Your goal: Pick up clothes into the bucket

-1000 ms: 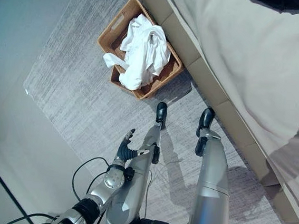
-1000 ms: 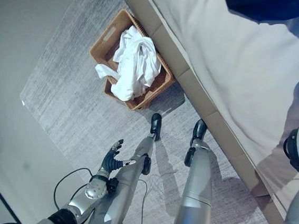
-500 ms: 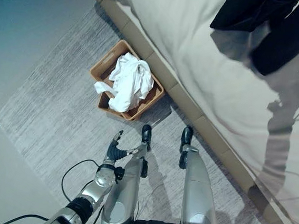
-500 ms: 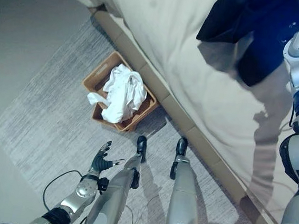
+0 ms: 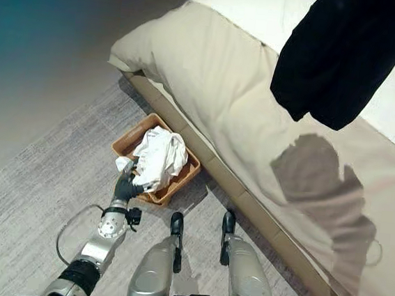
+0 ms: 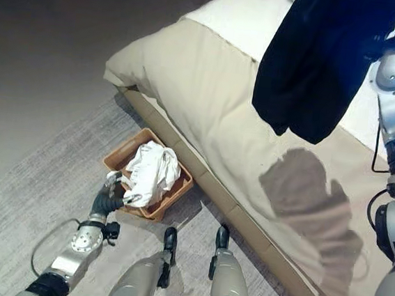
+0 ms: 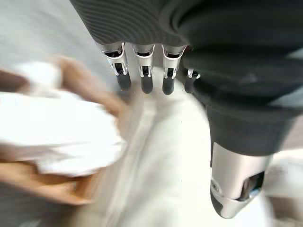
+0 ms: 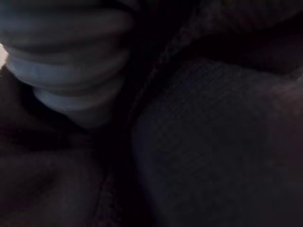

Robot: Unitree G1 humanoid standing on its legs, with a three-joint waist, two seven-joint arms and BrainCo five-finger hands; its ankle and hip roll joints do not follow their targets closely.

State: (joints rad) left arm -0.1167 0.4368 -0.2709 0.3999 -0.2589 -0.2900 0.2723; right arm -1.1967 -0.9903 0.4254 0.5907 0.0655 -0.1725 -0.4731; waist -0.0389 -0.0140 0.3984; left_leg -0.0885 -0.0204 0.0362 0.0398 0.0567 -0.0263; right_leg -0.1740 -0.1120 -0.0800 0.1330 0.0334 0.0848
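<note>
A brown wicker basket point(image 5: 185, 169) stands on the rug against the bed's base, with white clothes point(image 5: 159, 157) heaped in it. My left hand point(image 5: 123, 187) is at the basket's near corner, by a trailing white sleeve. Its fingers point(image 7: 144, 78) are straight and open, holding nothing. A black garment point(image 6: 316, 61) hangs in the air over the bed from my raised right hand point(image 8: 66, 59). Dark cloth is bunched tight against that hand in the right wrist view.
A wide bed with a beige cover point(image 5: 223, 101) fills the right side, its low tan base point(image 5: 248, 198) running just behind the basket. A grey rug point(image 5: 30, 216) covers the floor under the basket, with bare floor point(image 5: 44, 70) beyond it on the left.
The camera has swung up toward the bed. My left hand has reached forward from beside the leg to the basket's near corner. The black garment now hangs higher above the bed.
</note>
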